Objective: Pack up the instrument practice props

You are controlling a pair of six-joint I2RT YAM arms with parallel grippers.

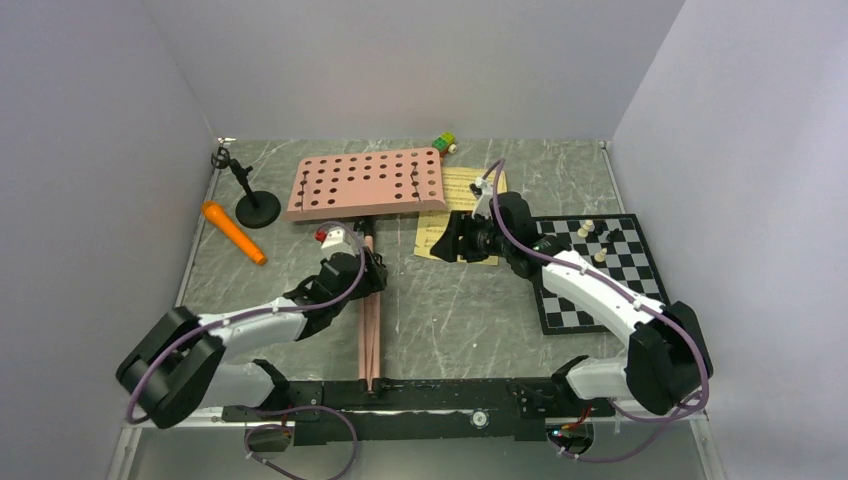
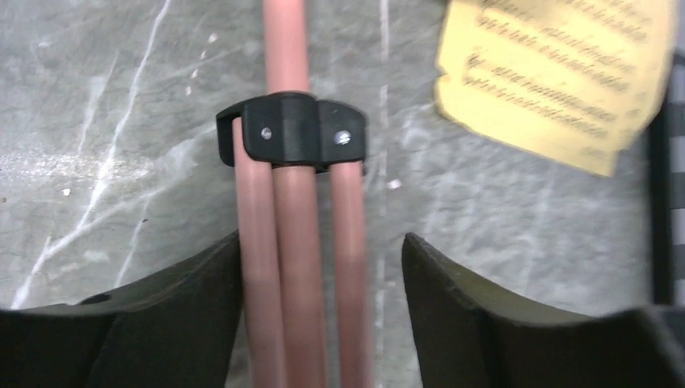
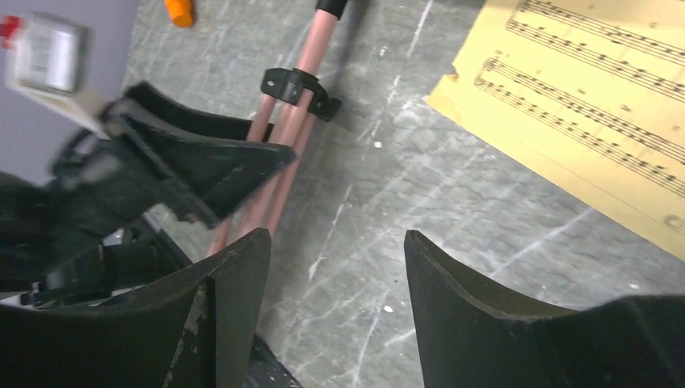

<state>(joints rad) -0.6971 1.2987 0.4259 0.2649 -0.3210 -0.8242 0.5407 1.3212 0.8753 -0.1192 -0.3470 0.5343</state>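
Observation:
The pink perforated music stand [image 1: 365, 183] lies flat, with its folded tripod legs [image 1: 371, 330] pointing at the near edge. My left gripper [image 1: 371, 268] is open and straddles the legs [image 2: 299, 242] just below their black collar [image 2: 292, 133]. Its left finger touches the outer leg and its right finger stands apart. My right gripper [image 1: 452, 240] is open and empty [image 3: 335, 234]. It hovers over bare table between the legs [image 3: 279, 186] and the yellow sheet-music pages [image 1: 462, 205], which also show in the right wrist view [image 3: 582, 105]. The orange microphone [image 1: 234, 232] and the black mic stand [image 1: 255, 205] lie at the far left.
A chessboard [image 1: 630, 275] with several pieces lies under my right arm at the right. A small block toy car [image 1: 445, 144] sits by the back wall. White walls close in the left, back and right sides.

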